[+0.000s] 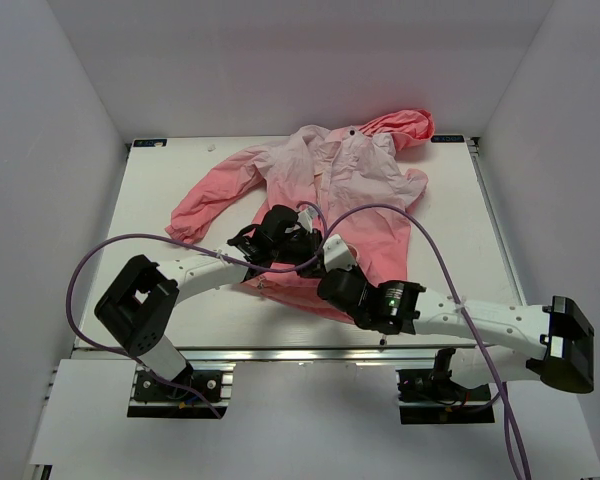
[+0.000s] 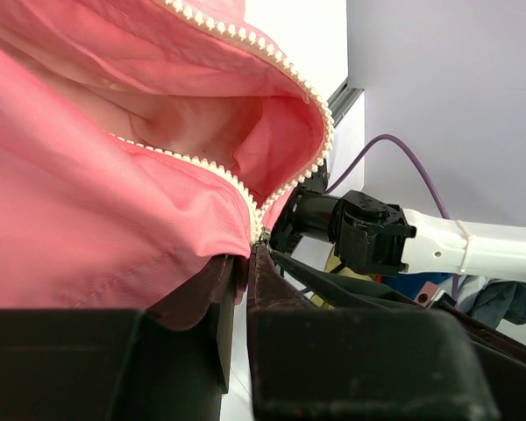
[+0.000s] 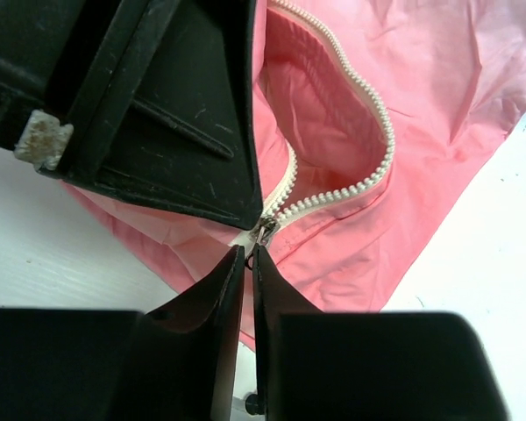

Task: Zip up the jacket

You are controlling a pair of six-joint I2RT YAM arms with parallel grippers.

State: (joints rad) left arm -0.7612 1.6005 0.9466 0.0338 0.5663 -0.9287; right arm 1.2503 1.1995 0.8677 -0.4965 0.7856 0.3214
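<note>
The pink jacket [image 1: 330, 180] lies spread on the white table [image 1: 460, 250], hood at the far right, its front open above the hem. Both grippers meet at the hem's middle. My left gripper [image 1: 298, 238] is shut on the hem fabric [image 2: 175, 263] just beside the bottom of the white zipper [image 2: 320, 149]. In the right wrist view the zipper slider [image 3: 265, 231] sits at the bottom of the teeth [image 3: 381, 132], and my right gripper [image 3: 250, 252] is shut on its small pull tab. The left gripper's finger [image 3: 175, 114] presses the cloth right above the slider.
Purple cables [image 1: 100, 255] loop over the table on both sides of the arms. The right arm's wrist [image 2: 368, 232] crowds close to the left gripper. White walls enclose the table on three sides, and a metal rail [image 1: 300, 353] runs along the near edge.
</note>
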